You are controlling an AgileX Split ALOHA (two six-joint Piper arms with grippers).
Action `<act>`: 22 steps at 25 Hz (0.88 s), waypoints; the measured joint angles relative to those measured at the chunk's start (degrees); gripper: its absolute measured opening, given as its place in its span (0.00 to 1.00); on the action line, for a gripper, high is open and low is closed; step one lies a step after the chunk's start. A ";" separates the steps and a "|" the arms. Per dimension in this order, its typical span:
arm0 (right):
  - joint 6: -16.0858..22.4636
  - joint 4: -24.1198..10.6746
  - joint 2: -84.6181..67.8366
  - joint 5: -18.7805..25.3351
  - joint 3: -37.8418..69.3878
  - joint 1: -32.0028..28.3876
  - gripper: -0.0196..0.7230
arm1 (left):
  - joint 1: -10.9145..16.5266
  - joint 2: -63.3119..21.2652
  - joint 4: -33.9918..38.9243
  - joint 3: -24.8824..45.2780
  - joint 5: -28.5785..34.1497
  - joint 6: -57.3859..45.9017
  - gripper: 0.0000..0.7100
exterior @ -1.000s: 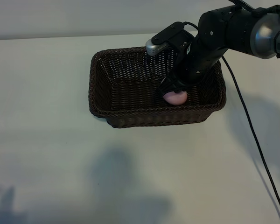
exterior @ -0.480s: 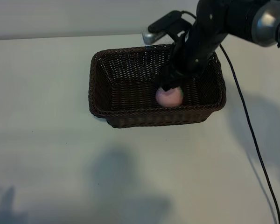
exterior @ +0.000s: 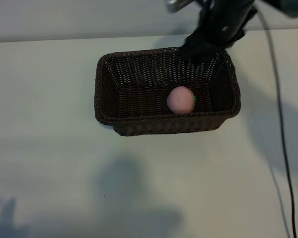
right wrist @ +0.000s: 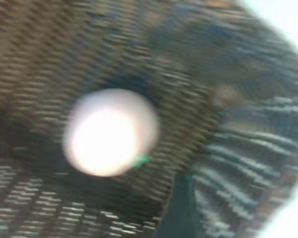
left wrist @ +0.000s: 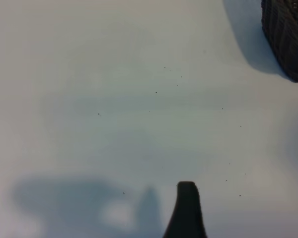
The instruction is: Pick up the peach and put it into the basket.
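Observation:
The pink peach (exterior: 180, 99) lies free on the floor of the dark woven basket (exterior: 109, 94), near its front right wall, with its green stem tip pointing right. My right gripper (exterior: 201, 47) hangs above the basket's far rim, clear of the peach, open and holding nothing. The right wrist view looks down on the peach (right wrist: 111, 131) against the wicker (right wrist: 248, 139), with one dark finger (right wrist: 181, 208) beside it. In the left wrist view, one finger (left wrist: 187, 208) of the left gripper hovers over bare table, and a corner of the basket (left wrist: 288, 34) shows far off.
The basket stands at the middle back of a pale table (exterior: 64, 173). A black cable (exterior: 280, 124) from the right arm trails down the right side. Soft shadows fall across the table's front.
My right gripper has let go of the peach and risen out of the basket toward the far rim. The peach now rests on the basket floor. The left arm has not moved.

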 joint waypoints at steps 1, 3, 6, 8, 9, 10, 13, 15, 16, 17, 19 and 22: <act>-0.09 -0.62 0.00 0.80 -0.67 -1.36 0.83 | 0.00 0.00 0.00 0.00 0.00 0.00 0.84; -0.34 -0.69 -0.05 1.76 -1.43 -5.38 0.83 | 0.00 0.00 0.00 0.00 0.00 0.00 0.84; -0.34 0.24 -0.05 2.40 -1.60 -12.10 0.83 | 0.00 0.00 0.00 0.00 0.00 0.00 0.84; -0.40 2.10 -0.05 3.03 -1.60 -17.20 0.83 | 0.00 0.00 0.00 0.00 0.00 0.00 0.84; -0.40 2.53 -0.05 3.53 -1.60 -19.29 0.83 | 0.00 0.00 0.00 0.00 0.00 0.00 0.84; -0.44 2.72 -0.05 4.04 -1.60 -21.68 0.83 | 0.00 0.00 0.00 0.00 0.00 0.00 0.84; -0.79 4.59 -0.05 5.43 -1.60 -27.61 0.83 | 0.00 0.00 0.00 0.00 0.00 0.00 0.84; -1.63 5.80 -0.05 5.58 -1.60 -30.68 0.83 | 0.00 0.00 0.00 0.00 0.00 0.00 0.84; -1.80 6.41 -0.05 5.63 -1.60 -31.72 0.83 | 0.00 0.00 0.00 0.00 0.00 0.00 0.84; -1.86 7.12 -0.05 5.63 -1.60 -32.85 0.83 | 0.00 0.00 0.00 0.00 0.00 0.00 0.84; -1.85 8.73 -0.12 5.68 -1.60 -34.53 0.83 | 0.00 0.00 0.00 0.00 0.00 0.00 0.84; -1.56 10.22 -1.39 5.75 -0.97 -36.03 0.83 | 0.00 0.00 0.00 0.00 0.00 0.00 0.84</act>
